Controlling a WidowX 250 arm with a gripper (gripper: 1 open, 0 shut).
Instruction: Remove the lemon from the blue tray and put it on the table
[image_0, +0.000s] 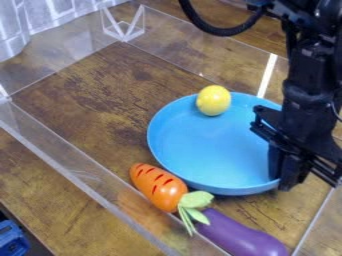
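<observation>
The small yellow lemon (211, 100) lies on the far rim area of the big round blue tray (201, 152), which rests on the dark wooden table (100, 100). My black gripper (290, 180) points straight down at the tray's right front rim. Its fingers are shut and appear pinched on that rim. The lemon is well apart from the gripper, toward the far left of it.
An orange carrot (160, 187) and a purple eggplant (241, 238) lie just in front of the tray. Clear acrylic walls (60, 160) border the table on the left, front and back. Bare wood lies left of and behind the tray.
</observation>
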